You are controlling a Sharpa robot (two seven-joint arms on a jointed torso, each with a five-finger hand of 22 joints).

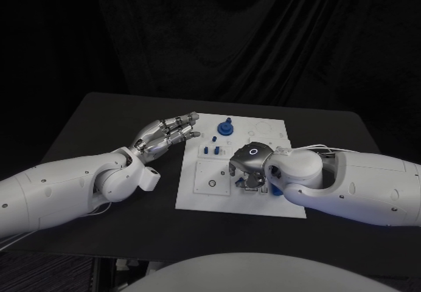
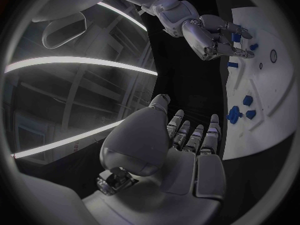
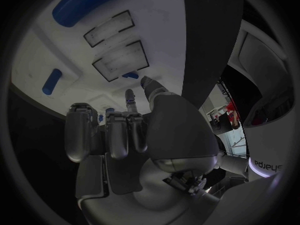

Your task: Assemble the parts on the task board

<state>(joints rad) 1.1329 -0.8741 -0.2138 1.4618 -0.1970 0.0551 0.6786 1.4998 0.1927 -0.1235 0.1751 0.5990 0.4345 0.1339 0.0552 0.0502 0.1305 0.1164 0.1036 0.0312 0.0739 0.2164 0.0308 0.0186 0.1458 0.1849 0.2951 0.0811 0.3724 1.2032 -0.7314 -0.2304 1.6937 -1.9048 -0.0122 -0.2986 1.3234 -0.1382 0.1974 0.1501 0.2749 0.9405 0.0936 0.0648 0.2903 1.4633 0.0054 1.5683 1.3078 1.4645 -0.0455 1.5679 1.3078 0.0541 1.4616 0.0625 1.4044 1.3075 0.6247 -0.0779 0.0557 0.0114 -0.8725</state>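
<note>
The white task board (image 1: 210,188) lies in the middle of the black table. A round blue part (image 1: 226,128) stands near the board's far edge, with several small blue parts (image 1: 210,149) just in front of it. My left hand (image 1: 167,137) hovers at the board's far left corner, fingers stretched out and apart, holding nothing; its open palm (image 2: 187,145) is plain in the left wrist view. My right hand (image 1: 250,170) hovers over the board's near middle, fingers curled. Its thumb and a finger are above a small blue part (image 2: 236,35) on the board (image 2: 262,85), the same part (image 3: 130,75) beside a rectangular recess.
Two rectangular recesses (image 3: 115,47) lie ahead of my right hand (image 3: 125,135), with a large blue part (image 3: 84,5) and a blue peg (image 3: 52,81) beyond. The round part (image 2: 234,114) stands near my left fingertips. Bare black table surrounds the board.
</note>
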